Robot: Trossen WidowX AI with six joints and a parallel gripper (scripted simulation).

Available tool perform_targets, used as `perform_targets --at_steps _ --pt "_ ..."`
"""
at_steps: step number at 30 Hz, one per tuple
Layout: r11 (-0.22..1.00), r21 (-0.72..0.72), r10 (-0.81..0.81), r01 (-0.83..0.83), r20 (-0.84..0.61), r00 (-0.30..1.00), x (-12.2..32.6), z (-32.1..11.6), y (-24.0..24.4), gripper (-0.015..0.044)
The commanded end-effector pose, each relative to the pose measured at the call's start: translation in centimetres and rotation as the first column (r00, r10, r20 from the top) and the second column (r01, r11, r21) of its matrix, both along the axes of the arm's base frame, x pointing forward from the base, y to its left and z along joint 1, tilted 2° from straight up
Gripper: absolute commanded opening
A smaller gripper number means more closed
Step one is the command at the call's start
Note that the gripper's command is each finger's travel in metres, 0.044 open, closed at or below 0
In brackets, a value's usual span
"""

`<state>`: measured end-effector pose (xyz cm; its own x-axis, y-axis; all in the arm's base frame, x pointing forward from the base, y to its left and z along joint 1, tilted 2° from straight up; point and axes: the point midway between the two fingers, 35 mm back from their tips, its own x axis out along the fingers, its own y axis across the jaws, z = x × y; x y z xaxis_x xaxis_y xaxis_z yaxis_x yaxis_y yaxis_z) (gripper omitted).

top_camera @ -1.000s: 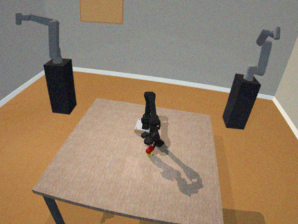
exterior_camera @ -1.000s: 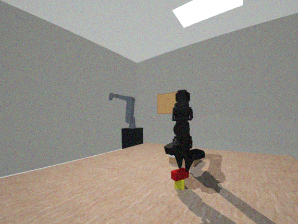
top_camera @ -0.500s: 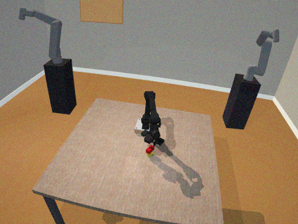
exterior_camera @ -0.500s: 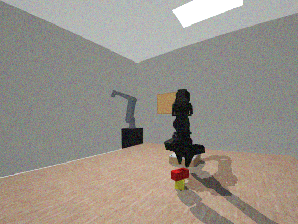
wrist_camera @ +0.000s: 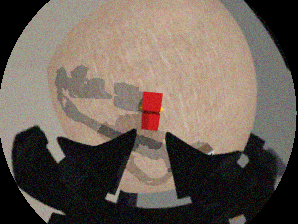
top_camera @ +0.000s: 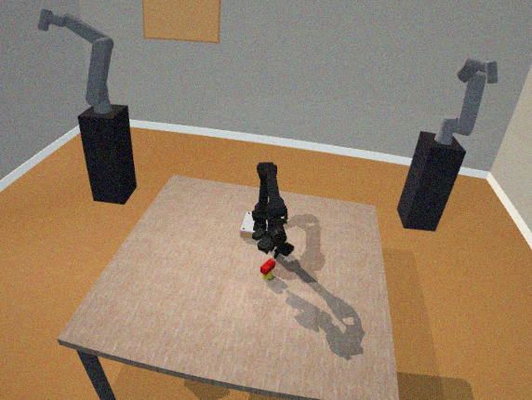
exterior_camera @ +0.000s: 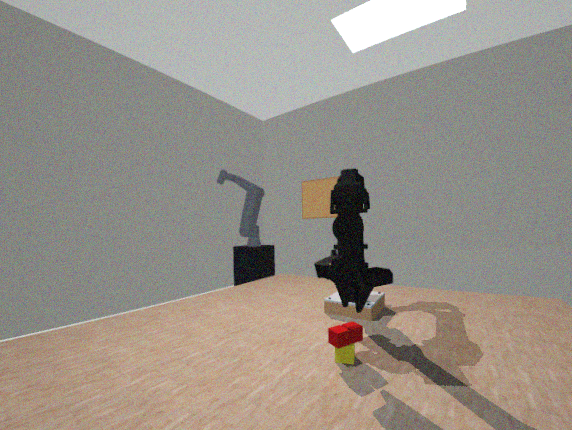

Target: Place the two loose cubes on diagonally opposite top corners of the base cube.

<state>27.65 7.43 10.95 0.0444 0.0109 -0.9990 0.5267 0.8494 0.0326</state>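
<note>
Gripper [top_camera: 275,253] [exterior_camera: 352,307] [wrist_camera: 150,133] stands apart — fingers spread (nothing pinched) — near the red cubes [top_camera: 268,266] [exterior_camera: 345,334] [wrist_camera: 151,111].

The tabletop [top_camera: 200,279] [exterior_camera: 175,360] [wrist_camera: 200,65] looks like pale, streaked wood with a matt finish. The 2 red cubes [top_camera: 268,266] [exterior_camera: 345,334] [wrist_camera: 152,111] look smooth and matt, like painted plastic or wood. The arm [top_camera: 275,200] [exterior_camera: 350,230] looks matt black, the 2 pedestals [top_camera: 109,158] [top_camera: 430,186] [exterior_camera: 254,265] dark and smooth.

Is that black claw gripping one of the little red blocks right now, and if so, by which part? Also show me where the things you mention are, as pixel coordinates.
Nothing is held: the black gripper [top_camera: 276,255] [exterior_camera: 352,307] [wrist_camera: 150,133] is open, away from both red cubes [top_camera: 268,266] [exterior_camera: 338,336] [wrist_camera: 152,102].
</note>
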Motion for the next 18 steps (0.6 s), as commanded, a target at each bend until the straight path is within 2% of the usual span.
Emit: perform_targets --at_steps 1,12,15,18 --pt "1.0 0.003 -0.001 0.001 0.009 1.0 0.1 0.8 0.0 0.0205" --pt "1.0 0.003 -0.001 0.001 0.009 1.0 0.1 1.7 0.0 0.0205" --pt "1.0 0.001 0.0 0.0 0.003 1.0 -0.1 1.5 0.2 0.0284" --pt "1.0 0.004 0.0 0.0 0.002 1.0 -0.3 1.7 3.3 0.0362"
